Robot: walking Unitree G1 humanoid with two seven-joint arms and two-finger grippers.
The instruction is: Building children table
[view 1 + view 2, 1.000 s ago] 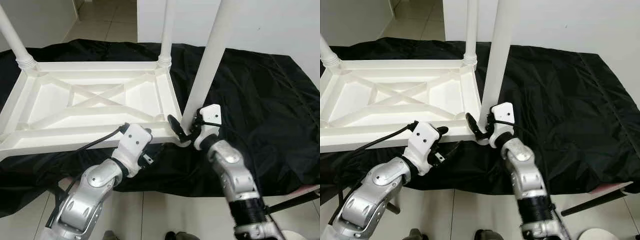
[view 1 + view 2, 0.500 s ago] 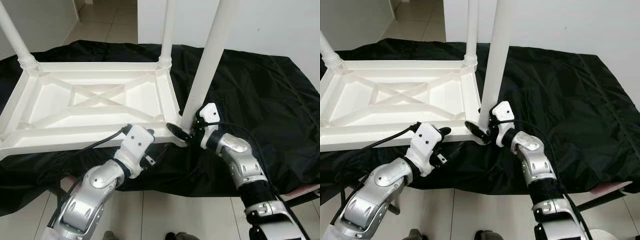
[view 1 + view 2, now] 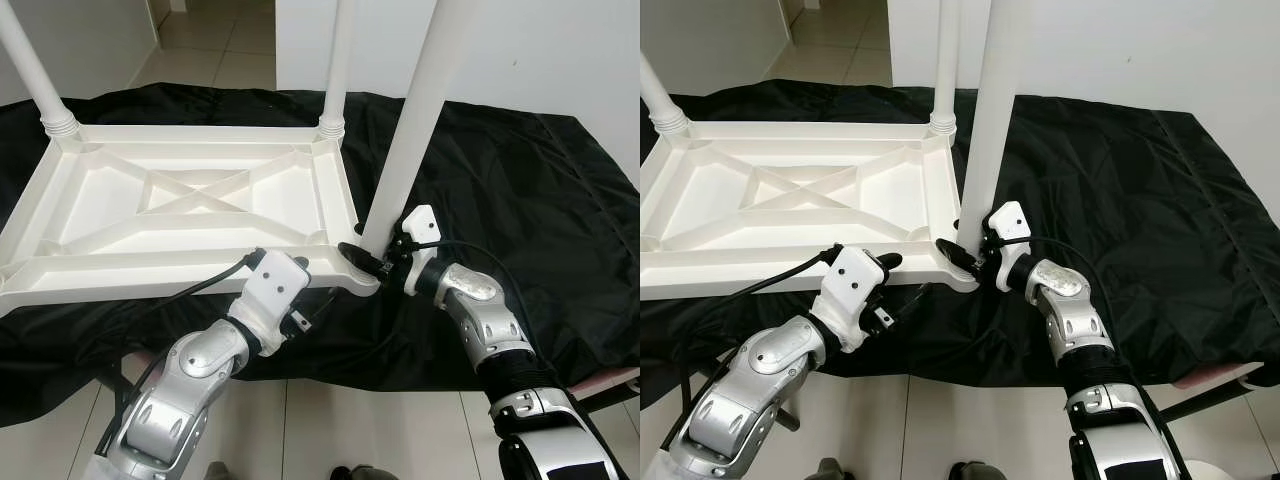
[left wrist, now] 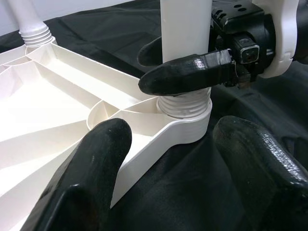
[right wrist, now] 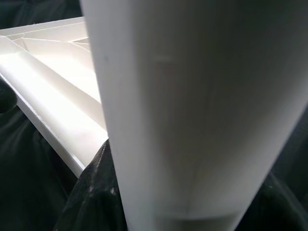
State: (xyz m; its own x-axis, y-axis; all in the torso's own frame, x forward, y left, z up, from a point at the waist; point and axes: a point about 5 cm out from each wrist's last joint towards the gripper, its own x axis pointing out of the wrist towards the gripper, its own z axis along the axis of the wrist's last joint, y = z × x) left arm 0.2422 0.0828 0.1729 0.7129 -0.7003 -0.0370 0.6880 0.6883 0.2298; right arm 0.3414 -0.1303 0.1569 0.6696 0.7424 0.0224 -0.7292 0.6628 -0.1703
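White upturned tabletop point(image 3: 190, 210), three legs; right hand point(image 3: 372, 258) grips one leg point(image 3: 410, 130).

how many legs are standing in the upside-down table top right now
3. One leg at the far left corner, one at the far right corner, one at the near right corner, held by the right gripper. The near left corner lies beyond the frame.

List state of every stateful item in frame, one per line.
Table top: upside down on the black cloth.
Near-right leg: upright, seated in its corner socket.
Two far legs: upright in their sockets.
Right end effector: shut on near-right leg, low by the thread.
Left end effector: open, at the table's near edge.
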